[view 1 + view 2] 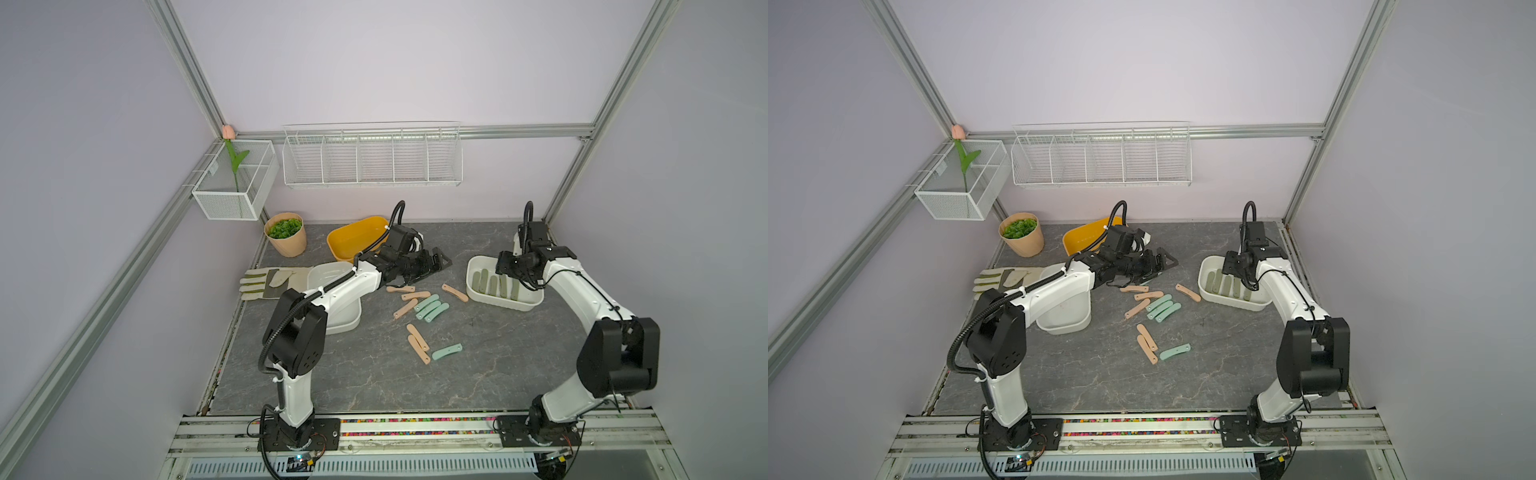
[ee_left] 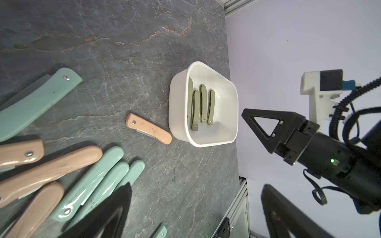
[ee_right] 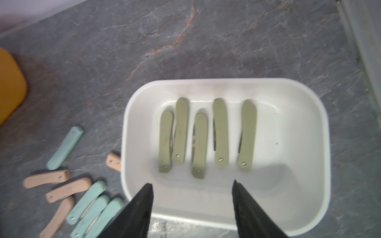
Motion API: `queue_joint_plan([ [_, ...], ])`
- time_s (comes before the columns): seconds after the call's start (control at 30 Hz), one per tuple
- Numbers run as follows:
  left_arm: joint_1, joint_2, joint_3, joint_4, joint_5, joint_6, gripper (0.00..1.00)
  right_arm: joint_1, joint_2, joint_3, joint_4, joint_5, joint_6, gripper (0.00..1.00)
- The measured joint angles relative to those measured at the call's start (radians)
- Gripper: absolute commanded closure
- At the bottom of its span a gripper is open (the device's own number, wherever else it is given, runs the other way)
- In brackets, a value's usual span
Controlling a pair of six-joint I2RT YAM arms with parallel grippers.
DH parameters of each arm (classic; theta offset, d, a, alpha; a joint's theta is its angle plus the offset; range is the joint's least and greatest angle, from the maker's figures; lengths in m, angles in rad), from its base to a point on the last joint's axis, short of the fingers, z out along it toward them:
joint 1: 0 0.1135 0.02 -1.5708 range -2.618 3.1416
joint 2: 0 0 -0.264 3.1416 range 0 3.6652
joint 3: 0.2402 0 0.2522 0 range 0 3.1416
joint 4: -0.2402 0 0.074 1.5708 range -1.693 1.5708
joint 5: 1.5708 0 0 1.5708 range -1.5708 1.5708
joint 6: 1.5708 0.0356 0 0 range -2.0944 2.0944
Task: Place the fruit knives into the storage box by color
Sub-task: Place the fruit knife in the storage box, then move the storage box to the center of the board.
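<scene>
Presently five olive knives in box

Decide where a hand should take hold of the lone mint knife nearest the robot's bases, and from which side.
Grip the mint knife across its narrow width at mid-length, coming straight down. It lies flat, with bare table along both long edges; only one end nears the two peach knives.
</scene>
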Motion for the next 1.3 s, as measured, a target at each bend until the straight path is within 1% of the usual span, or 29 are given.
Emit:
queue_joint_plan([
  [0.13,0.0,-0.086,-0.074,-0.001,-0.034,-0.002,0.01,0.053,-0.099,-0.107,-0.004,-0.039,0.037,0.13],
  [0.2,0.0,-0.129,-0.108,-0.002,-0.052,-0.001,0.01,0.066,-0.145,-0.164,-0.004,-0.057,0.054,0.09],
  [0.37,0.0,-0.237,-0.193,-0.009,-0.106,0.002,0.01,0.107,-0.226,-0.296,0.002,-0.085,0.09,0.07],
  [0.47,0.0,-0.293,-0.246,-0.01,-0.145,0.001,0.01,0.131,-0.239,-0.375,0.018,-0.095,0.107,0.08],
  [0.6,0.0,-0.348,-0.3,-0.02,-0.191,0.001,0.01,0.133,-0.237,-0.457,0.022,-0.089,0.123,0.07],
  [0.8,0.001,-0.382,-0.33,-0.032,-0.242,0.002,0.01,0.116,-0.194,-0.467,0.045,-0.051,0.124,0.07],
  [0.93,0.009,-0.407,-0.364,-0.039,-0.272,0.001,0.01,0.057,-0.138,-0.467,0.062,-0.034,0.109,0.08],
  [1.1,0.051,-0.438,-0.397,-0.046,-0.302,-0.003,0.01,-0.011,-0.076,-0.456,0.072,-0.027,0.09,0.11],
  [1.3,0.12,-0.488,-0.43,-0.046,-0.33,-0.006,0.01,-0.044,-0.003,-0.396,0.075,-0.018,0.072,0.16],
])
